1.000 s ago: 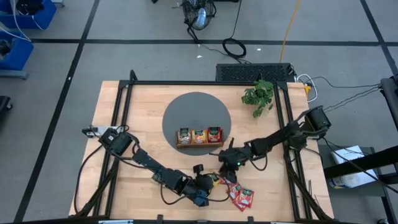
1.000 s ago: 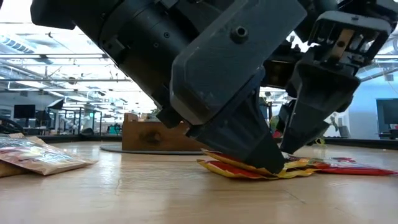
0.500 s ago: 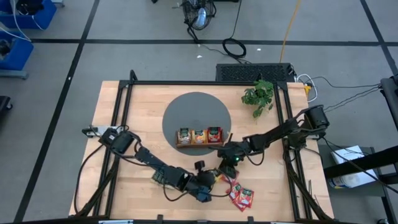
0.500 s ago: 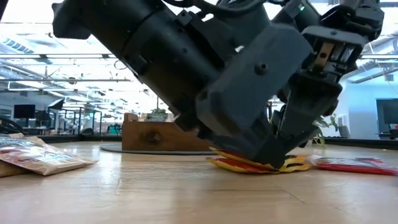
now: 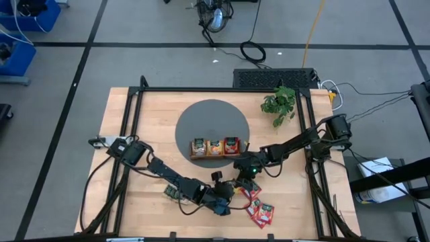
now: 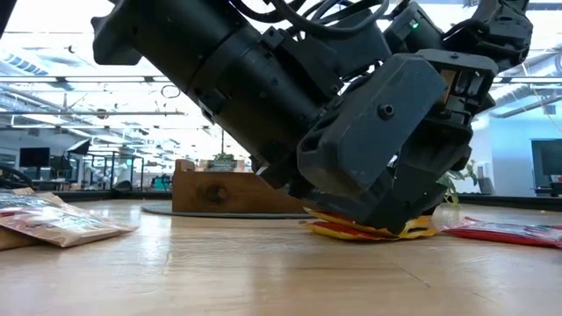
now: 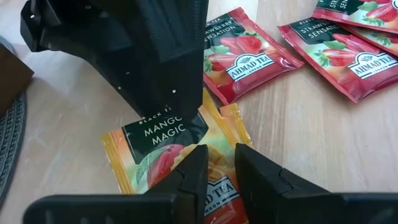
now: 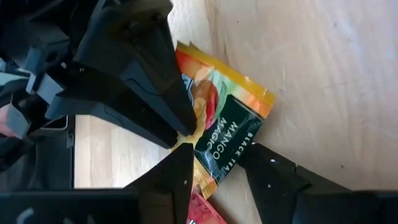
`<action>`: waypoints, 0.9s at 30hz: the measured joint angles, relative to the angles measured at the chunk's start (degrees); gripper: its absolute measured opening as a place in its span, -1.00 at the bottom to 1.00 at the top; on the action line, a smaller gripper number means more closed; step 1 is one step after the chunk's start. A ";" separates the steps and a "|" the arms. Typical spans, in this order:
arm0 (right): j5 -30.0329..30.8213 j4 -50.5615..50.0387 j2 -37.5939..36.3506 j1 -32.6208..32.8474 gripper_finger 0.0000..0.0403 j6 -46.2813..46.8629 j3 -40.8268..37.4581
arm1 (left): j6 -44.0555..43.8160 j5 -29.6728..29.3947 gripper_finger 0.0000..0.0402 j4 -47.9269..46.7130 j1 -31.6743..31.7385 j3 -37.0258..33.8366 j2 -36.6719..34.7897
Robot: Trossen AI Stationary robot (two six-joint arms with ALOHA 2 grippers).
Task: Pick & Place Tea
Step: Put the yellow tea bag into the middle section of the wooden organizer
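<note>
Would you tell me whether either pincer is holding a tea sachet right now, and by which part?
The left pincer and right pincer straddle opposite ends of the mango sachet; a closed grip cannot be told.
</note>
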 joint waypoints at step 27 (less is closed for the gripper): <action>0.79 0.22 -2.99 0.14 -1.00 -7.87 -0.46 | 9.11 -2.89 -0.56 -3.73 -5.81 -0.32 -5.94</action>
